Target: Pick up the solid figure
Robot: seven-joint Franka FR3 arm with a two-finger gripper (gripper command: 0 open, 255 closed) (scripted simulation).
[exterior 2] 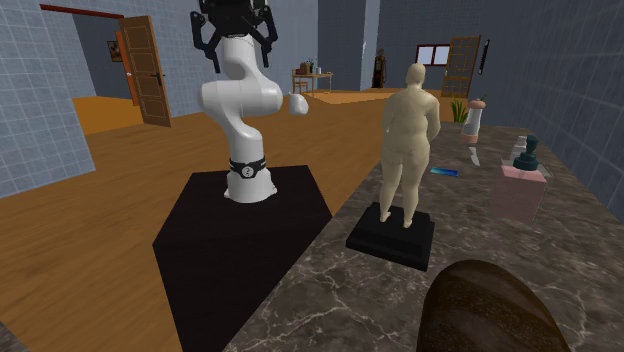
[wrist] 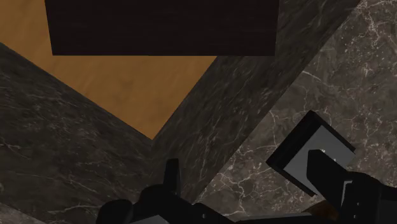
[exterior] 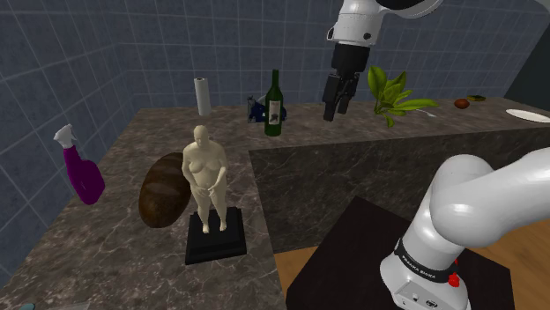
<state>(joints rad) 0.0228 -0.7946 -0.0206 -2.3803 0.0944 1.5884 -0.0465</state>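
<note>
Claw (exterior: 335,113) released, high above counter (exterior: 123,255), presumably ready for descent | pale figure (exterior: 204,172) upright on its black plinth (exterior: 216,239), near counter edge, well apart from claw.

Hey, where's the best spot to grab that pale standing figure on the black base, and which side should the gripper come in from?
Probably its upper torso, from straight above. The figure stands upright on its flat base, head uppermost, and the brown loaf close at the shoulder view's left crowds a sideways approach. The open gripper hangs high up.
</note>
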